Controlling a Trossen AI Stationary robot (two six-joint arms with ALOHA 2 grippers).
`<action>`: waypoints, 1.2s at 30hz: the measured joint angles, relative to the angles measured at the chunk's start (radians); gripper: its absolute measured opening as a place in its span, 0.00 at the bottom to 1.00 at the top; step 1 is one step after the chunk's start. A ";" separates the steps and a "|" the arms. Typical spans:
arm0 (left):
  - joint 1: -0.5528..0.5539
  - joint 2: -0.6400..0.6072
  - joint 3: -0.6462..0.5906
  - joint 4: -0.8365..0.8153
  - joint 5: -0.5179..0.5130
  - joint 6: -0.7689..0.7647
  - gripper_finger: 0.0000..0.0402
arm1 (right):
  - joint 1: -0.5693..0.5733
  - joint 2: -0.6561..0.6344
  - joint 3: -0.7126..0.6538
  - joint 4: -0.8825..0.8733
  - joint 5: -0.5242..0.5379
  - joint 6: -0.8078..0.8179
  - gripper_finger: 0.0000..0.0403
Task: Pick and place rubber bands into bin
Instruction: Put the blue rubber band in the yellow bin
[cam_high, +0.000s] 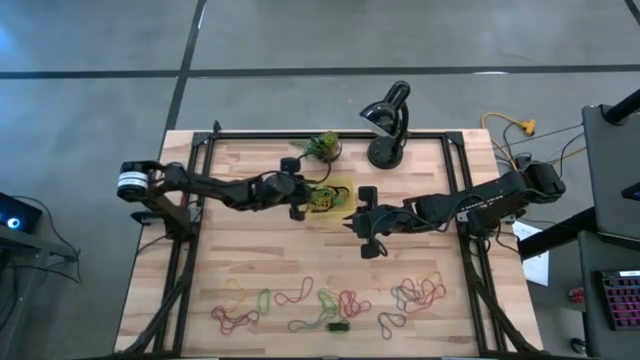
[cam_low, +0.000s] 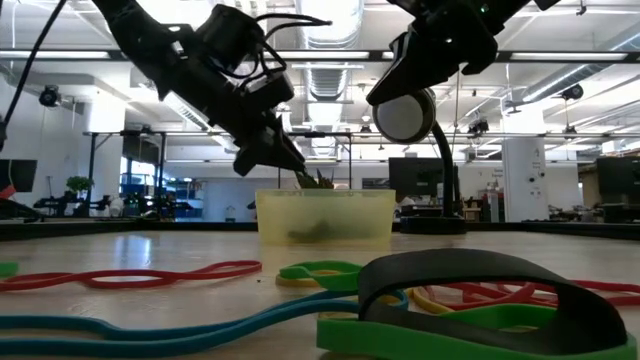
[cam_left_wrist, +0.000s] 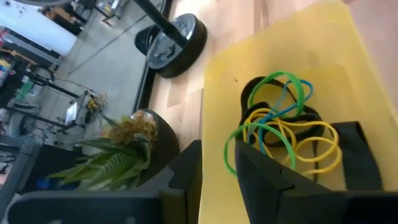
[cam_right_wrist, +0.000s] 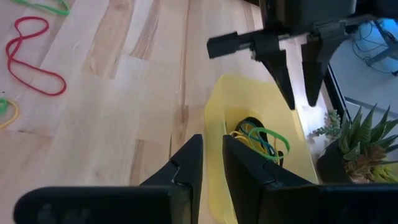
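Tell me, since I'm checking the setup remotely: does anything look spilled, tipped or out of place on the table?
Nothing stands out. The bin sits flat with a tangle of rubber bands inside it, the potted plant stands upright beside it, and the other loose bands lie scattered along the table's near edge, as expected for sorting.

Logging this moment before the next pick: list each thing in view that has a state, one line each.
bin: upright on the table, holding a few bands.
bands in bin: green, yellow and blue, tangled together.
loose bands: scattered on the table's near side, not yet picked.
left gripper: over the bin, fingers apart, empty.
right gripper: beside the bin, fingers nearly together, empty.
lamp: standing, head bent.
plant: upright, behind the bin.
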 joint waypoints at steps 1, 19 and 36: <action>-0.003 -0.010 0.000 -0.019 0.000 -0.006 0.20 | 0.000 0.000 0.000 -0.002 0.000 0.009 0.14; -0.208 -0.292 -0.154 -0.390 0.004 -0.195 0.20 | 0.077 0.060 -0.070 -0.137 -0.178 0.424 0.14; -0.288 -0.476 -0.276 -0.330 0.003 -0.248 0.20 | 0.396 0.068 -0.089 -0.339 -0.221 1.049 0.14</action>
